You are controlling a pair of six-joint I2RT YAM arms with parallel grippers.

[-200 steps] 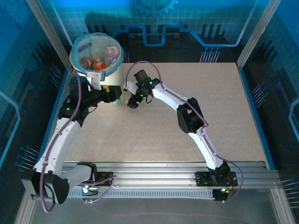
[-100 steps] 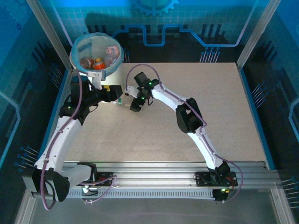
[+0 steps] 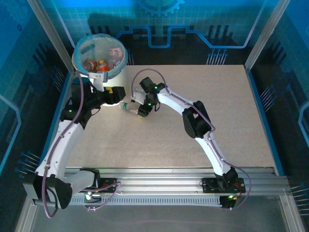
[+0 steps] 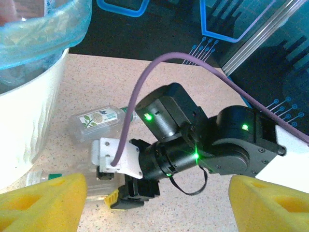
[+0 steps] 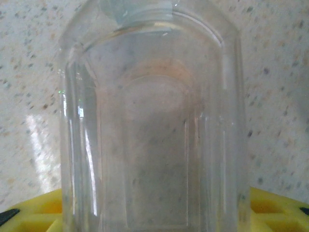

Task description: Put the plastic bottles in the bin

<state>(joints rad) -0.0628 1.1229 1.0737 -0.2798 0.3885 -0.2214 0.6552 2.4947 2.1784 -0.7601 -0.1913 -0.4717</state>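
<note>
A pick-up is judged to be in hand. A clear bottle (image 5: 154, 125) is lying on the surface (image 3: 145, 145), framed between the right fingers (image 5: 34, 209), whose yellow pads are seen at both its sides. Whether it is clamped yet cannot be told. The left fingers (image 4: 43, 203) are held wide apart, with nothing gripped. A second bottle (image 4: 99, 118) is seen just beyond, beside the bin (image 3: 117, 76). Next, making sure of a firm grip is called for, then a lift over the bin's rim
</note>
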